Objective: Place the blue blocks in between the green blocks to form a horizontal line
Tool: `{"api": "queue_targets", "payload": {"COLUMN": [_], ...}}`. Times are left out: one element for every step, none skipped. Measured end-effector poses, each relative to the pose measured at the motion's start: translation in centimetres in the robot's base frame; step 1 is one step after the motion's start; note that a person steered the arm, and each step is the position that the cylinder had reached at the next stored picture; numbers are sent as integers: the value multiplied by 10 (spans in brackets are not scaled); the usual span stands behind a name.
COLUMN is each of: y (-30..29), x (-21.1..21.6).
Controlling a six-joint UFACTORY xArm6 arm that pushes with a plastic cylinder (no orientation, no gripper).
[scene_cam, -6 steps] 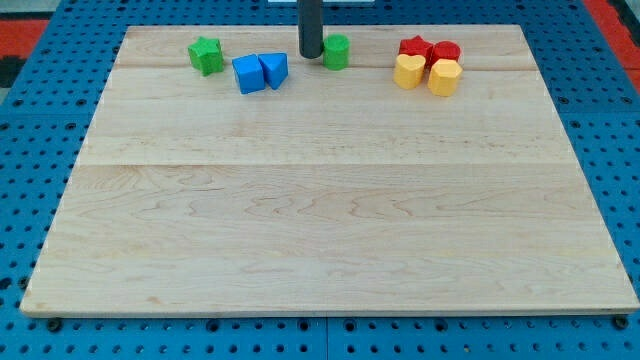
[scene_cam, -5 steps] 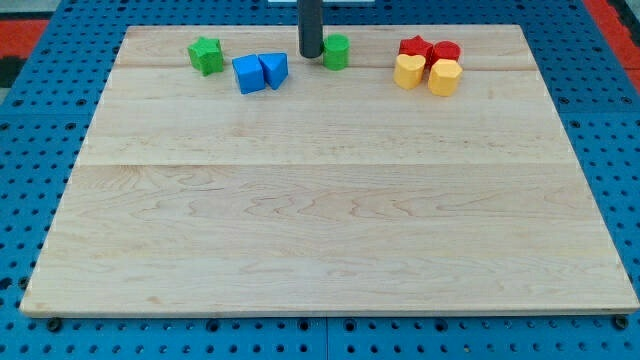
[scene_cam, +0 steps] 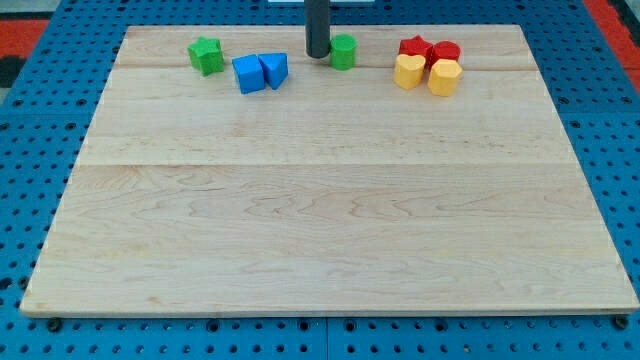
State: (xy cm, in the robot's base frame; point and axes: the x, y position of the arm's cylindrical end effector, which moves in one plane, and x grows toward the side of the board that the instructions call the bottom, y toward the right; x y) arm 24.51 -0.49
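Observation:
A green star block (scene_cam: 207,55) sits near the view's top left on the wooden board (scene_cam: 330,200). A blue cube (scene_cam: 248,74) and a blue triangular block (scene_cam: 273,69) touch each other just right of it, slightly lower. A green round block (scene_cam: 343,51) sits further right. My tip (scene_cam: 318,54) stands on the board touching the left side of the green round block, right of the blue blocks.
Two red blocks (scene_cam: 415,47) (scene_cam: 446,52) and two yellow blocks (scene_cam: 407,71) (scene_cam: 444,77) cluster at the view's top right. A blue pegboard (scene_cam: 40,120) surrounds the board.
My tip has moved a little to the right, pushing the green round block slightly to the right. The other blocks have not moved.

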Motion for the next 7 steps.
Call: {"api": "queue_targets", "payload": {"y": [1,1,-3,-22,-22,-12,-56], "x": [0,0,1,5,52,91,94]}}
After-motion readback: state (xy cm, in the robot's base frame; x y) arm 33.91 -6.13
